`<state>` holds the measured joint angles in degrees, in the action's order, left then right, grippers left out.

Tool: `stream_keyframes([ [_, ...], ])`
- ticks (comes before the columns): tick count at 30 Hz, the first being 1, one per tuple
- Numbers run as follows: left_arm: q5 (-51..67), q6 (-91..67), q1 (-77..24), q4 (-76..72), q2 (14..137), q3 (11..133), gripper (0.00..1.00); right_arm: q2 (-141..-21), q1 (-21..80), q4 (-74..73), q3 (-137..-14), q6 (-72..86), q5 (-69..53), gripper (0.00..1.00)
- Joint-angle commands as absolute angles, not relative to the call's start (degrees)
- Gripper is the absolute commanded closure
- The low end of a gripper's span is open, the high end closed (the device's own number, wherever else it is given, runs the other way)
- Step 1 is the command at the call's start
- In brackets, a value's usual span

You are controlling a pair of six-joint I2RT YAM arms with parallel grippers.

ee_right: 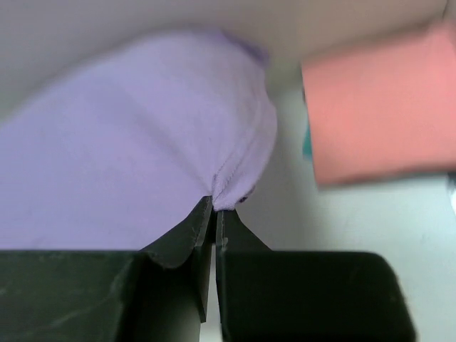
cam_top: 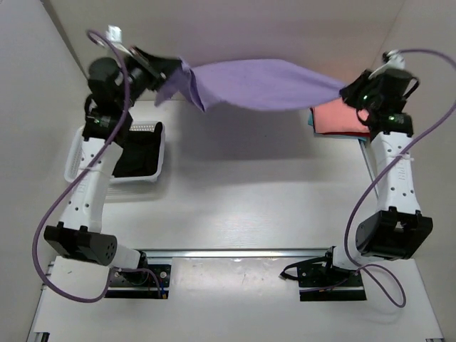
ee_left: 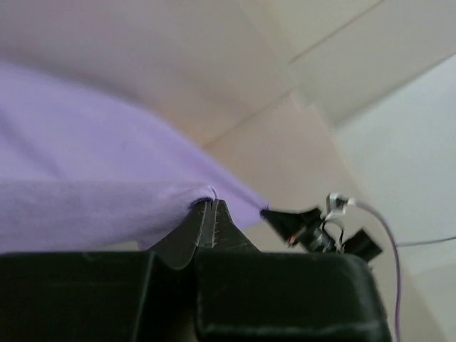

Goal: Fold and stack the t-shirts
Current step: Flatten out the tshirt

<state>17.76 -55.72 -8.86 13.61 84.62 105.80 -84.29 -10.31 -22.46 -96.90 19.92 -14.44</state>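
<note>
Left hand (cam_top: 169, 73) and right hand (cam_top: 349, 91) each pinch one end of the lilac shirt (cam_top: 263, 84), stretched crosswise above the table (cam_top: 242, 192).

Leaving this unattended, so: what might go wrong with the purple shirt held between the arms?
The left pincer and right pincer each grip only the edge of the lilac shirt, so it may slip free. Near the right pincer it hangs beside the folded salmon-pink shirt; lowering might drag it askew.
</note>
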Motion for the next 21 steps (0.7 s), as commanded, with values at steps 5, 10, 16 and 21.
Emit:
stream_keyframes([
  [5, 20.22, -52.12, -12.57, 18.71, 75.07, 67.74, 1.00, -73.33, -8.26, -23.28, -69.40, 18.54, -13.28, 1.00],
  [10, 21.36, -51.42, -12.22, 22.40, 63.48, 47.15, 1.00, -60.85, -8.35, -30.22, -50.73, 20.91, -10.91, 1.00],
  [16, 18.46, -48.88, -10.64, 36.29, 53.80, 41.93, 1.00, -55.37, -8.96, -41.46, -39.83, 23.73, -11.52, 1.00],
  [21, 17.06, -48.34, -10.02, 44.11, 51.50, 42.71, 1.00, -53.26, -9.41, -47.02, -37.79, 23.99, -8.88, 1.00],
])
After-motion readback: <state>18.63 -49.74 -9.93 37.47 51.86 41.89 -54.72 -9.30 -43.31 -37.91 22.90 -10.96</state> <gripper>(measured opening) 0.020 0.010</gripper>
